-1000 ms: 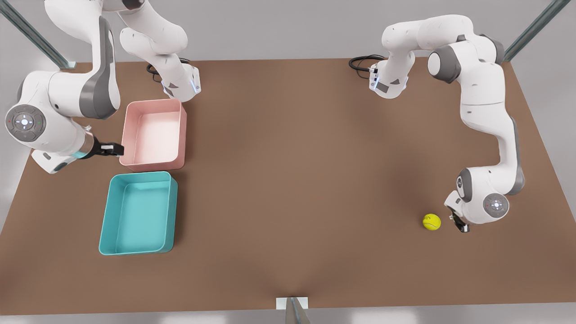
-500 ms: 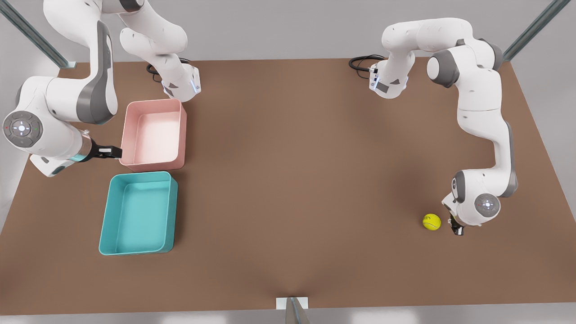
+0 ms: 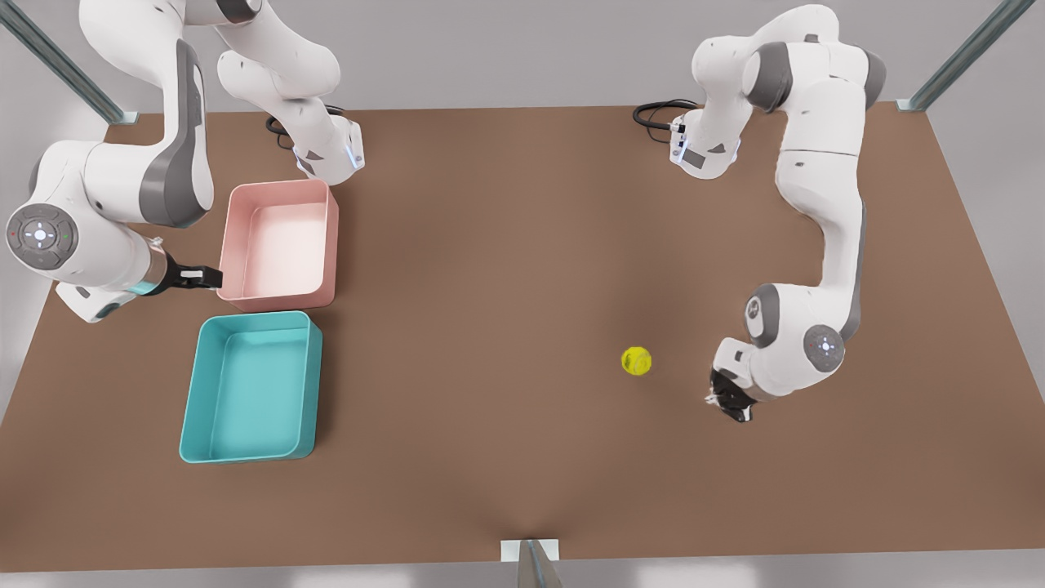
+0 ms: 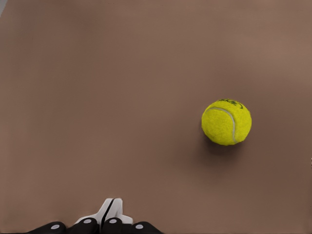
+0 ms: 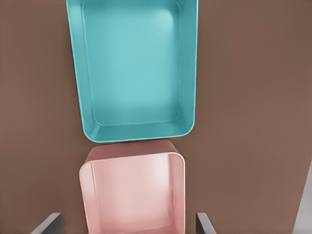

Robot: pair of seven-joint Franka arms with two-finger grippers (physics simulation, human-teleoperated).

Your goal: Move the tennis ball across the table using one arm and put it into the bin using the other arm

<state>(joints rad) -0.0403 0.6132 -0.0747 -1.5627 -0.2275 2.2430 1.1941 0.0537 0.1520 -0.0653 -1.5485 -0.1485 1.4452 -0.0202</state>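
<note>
The tennis ball (image 3: 636, 360) lies loose on the brown table (image 3: 490, 327), right of the middle in the front view. My left gripper (image 3: 729, 402) hovers low just to the front view's right of it, apart from it. In the left wrist view its fingertips (image 4: 111, 209) are pressed together, shut on nothing, with the ball (image 4: 226, 122) ahead of them. The teal bin (image 3: 245, 392) stands at the front view's left. My right gripper (image 3: 208, 278) waits beside it, open, looking down on the bin (image 5: 131, 63).
A pink tub (image 3: 277, 245) stands directly behind the teal bin, nearly touching it, and it also lies under the right gripper's view (image 5: 131, 195). Both arm bases stand at the table's far edge. A wide stretch of bare table separates ball and bins.
The left gripper has swept toward the front view's left, and the ball has travelled the same way and slightly farther back. The right arm has barely moved.
</note>
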